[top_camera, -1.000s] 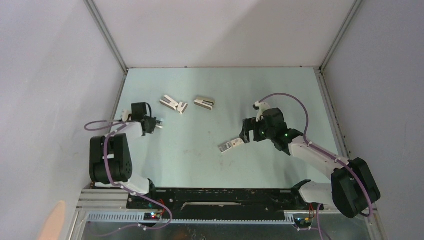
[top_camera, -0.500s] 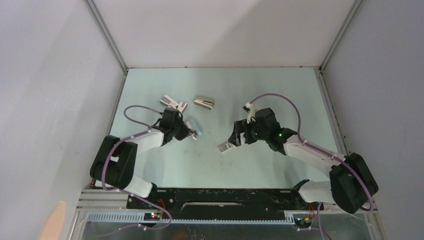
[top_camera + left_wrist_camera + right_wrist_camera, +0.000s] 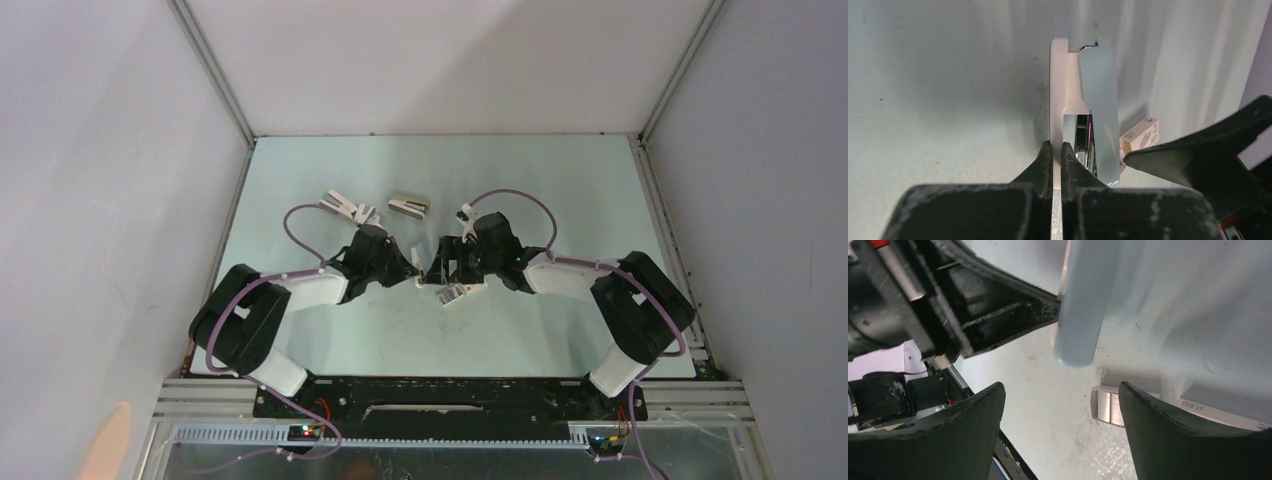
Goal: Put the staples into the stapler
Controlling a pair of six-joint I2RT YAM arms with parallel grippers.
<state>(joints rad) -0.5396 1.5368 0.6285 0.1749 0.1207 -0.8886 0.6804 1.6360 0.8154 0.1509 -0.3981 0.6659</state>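
Barely started imo: left gripper (image 3: 1054, 150) is clamped on the stapler (image 3: 1098, 100), right gripper (image 3: 1060, 387) hangs open w/ nothing in it, and the staples (image 3: 1108, 407) sit on the table (image 3: 560, 180) right below, not loaded yet.

This is looking like a robotics lab test cell. Plain white panels (image 3: 90, 200) and aluminium struts (image 3: 212, 70) are boxing in a pale green bench (image 3: 560, 180), and a left arm (image 3: 300, 290) and a right arm (image 3: 580, 275) are sitting bolted to a black rail (image 3: 450, 398) at its near edge. Purple cables (image 3: 298, 215) are looping along the arms, and small circuit boards (image 3: 305, 430) with lit LEDs are sitting by a slotted metal rail (image 3: 440, 438) below.
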